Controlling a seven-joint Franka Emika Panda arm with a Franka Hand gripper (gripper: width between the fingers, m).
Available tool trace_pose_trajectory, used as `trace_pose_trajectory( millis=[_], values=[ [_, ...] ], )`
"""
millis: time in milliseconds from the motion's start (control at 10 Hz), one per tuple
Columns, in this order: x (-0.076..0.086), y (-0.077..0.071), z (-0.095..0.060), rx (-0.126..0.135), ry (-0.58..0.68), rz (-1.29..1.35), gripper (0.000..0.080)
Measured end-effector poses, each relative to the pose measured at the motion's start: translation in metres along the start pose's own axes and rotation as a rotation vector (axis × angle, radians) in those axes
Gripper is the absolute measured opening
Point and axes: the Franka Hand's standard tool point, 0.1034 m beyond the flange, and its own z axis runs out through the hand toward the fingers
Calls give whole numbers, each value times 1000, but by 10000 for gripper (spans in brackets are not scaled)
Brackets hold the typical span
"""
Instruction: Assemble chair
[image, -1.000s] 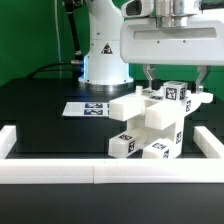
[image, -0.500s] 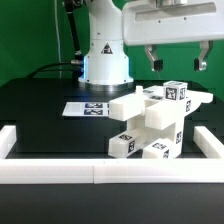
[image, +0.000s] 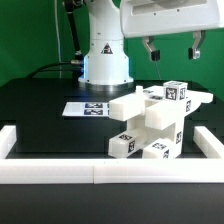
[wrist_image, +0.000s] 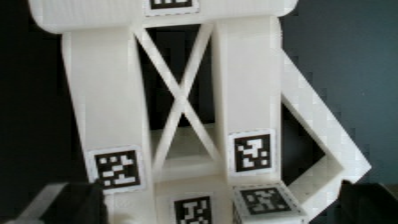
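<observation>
The white chair (image: 152, 120) lies tilted on the black table, its slab and square-post parts bearing black-and-white tags. My gripper (image: 174, 48) hangs open and empty well above it, its two dark fingers (image: 153, 50) spread apart near the upper edge of the exterior view. In the wrist view the chair (wrist_image: 187, 110) fills the frame: two long white side posts with crossed braces between them and several tags near the gripper end. My gripper (wrist_image: 222, 205) straddles the tagged end without touching it, and its dark fingertips (wrist_image: 71, 203) show at the frame's corners.
The marker board (image: 87, 107) lies flat on the table behind the chair, in front of the robot base (image: 104, 62). Long plain white border rails (image: 95, 176) run along the table's front, with end pieces at both sides (image: 8, 140).
The gripper has risen at a slant away from the chair, from just above its top to near the frame's upper edge. The chair has not moved.
</observation>
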Motion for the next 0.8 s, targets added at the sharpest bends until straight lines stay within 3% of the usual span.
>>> trace_pose_trajectory(
  millis=[200,500,800],
  values=[
    [-5,0,1,3,4,-60,649],
    [-26,25,3,21,-11,-140,649],
    [-25,24,4,18,-11,-137,649]
  ],
)
